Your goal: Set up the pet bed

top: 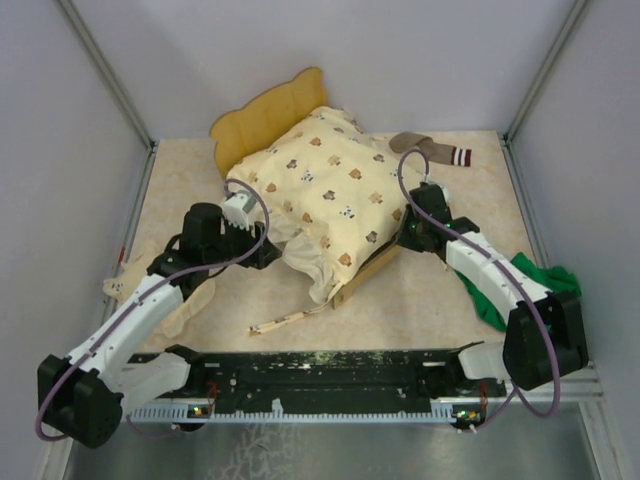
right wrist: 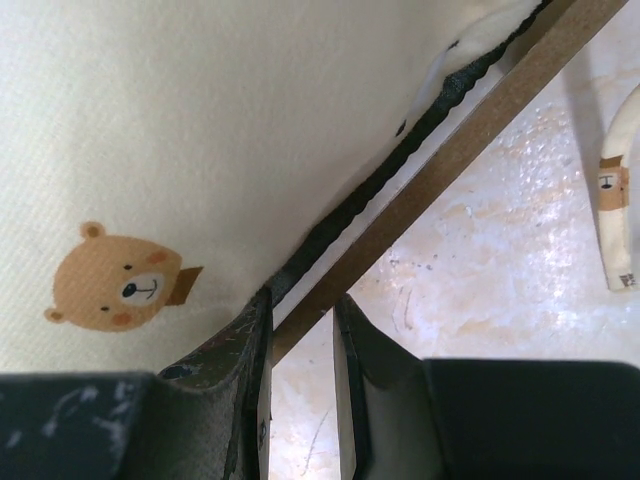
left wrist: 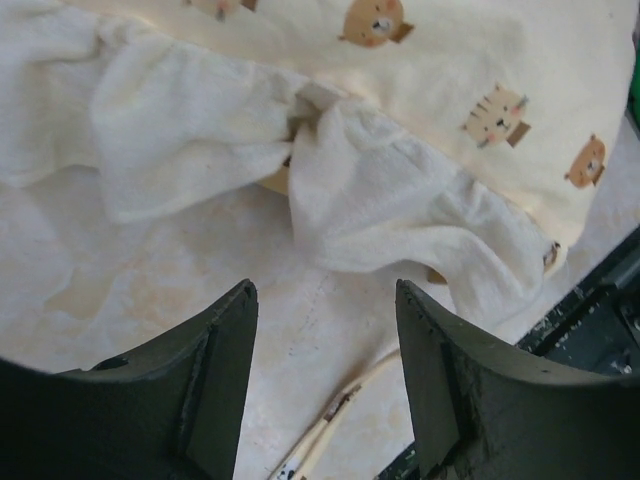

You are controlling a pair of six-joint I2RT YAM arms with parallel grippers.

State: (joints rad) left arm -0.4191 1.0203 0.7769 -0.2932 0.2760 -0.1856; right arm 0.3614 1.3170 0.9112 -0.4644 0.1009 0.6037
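Bed: the pet bed [top: 268, 115] sits toward the far middle of the table [top: 440, 310], turned at an angle with its scalloped headboard at the back. Only the headboard and one side rail show.
Side rail: the side rail [right wrist: 470, 140] runs diagonally, with a dark fabric edge along its upper side.
Quilt: the quilt [top: 335, 190] is draped over nearly the whole frame. It is bunched at the near corner, where its white fleecy underside is turned out.
Right gripper: the right gripper [right wrist: 300, 305] has narrowed onto the rail, one finger on either face. I read that as a grasp on the bed.
Left gripper: the left gripper [left wrist: 325, 295] is spread wide and holding nothing, well above the table just short of the fleecy fold.
Step, as I judge it: steady the frame and straighten the bedding.
Doing it well: I'd keep the right pinch firm and level so the frame doesn't skid. Then I'd bring the left jaws onto the fold's edge and take one layer only.
Risk: the tie strap [top: 290, 320] trails near the fold and could snag.
Further out: a green cloth [top: 520, 275] lies under the right arm and a sock [top: 432, 150] by the far edge.
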